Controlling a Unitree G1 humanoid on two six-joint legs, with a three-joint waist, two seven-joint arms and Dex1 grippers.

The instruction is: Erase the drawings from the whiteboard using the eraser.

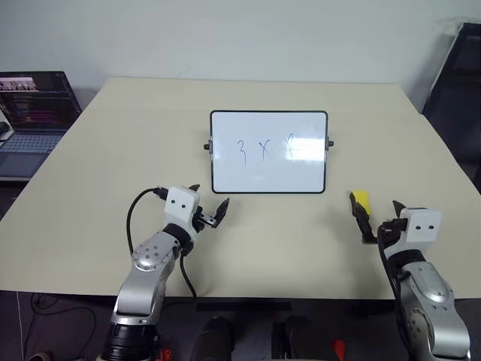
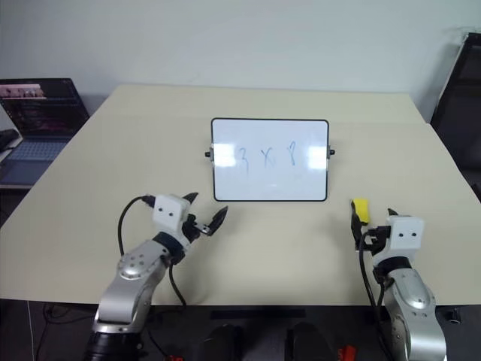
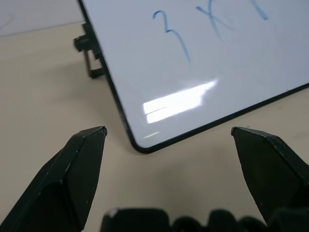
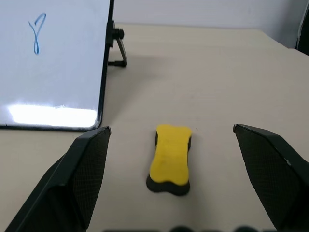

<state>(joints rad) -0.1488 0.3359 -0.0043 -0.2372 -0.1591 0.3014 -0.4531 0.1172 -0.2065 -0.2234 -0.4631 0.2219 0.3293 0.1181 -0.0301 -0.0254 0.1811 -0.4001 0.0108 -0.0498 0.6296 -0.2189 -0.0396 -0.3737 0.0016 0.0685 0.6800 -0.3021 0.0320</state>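
Note:
The whiteboard (image 1: 270,177) stands tilted on its stand at the middle of the table, black-framed with knobs on both short sides. The drawings (image 1: 264,149), three thin blue marks in a row, sit across its middle. The yellow eraser (image 4: 171,157), dark underneath, lies flat on the table to the right of the board's lower right corner. My right gripper (image 1: 379,214) is open just short of the eraser, which lies ahead between the fingers, untouched. Nothing is between the fingers of my left gripper (image 1: 210,195), which is open and faces the board's lower left corner (image 3: 140,145).
An open laptop (image 1: 34,113) sits off the table's left side. A black chair (image 1: 458,90) stands at the far right. The beige table (image 1: 113,165) has bare room on both sides of the board; its front edge runs just under my arms.

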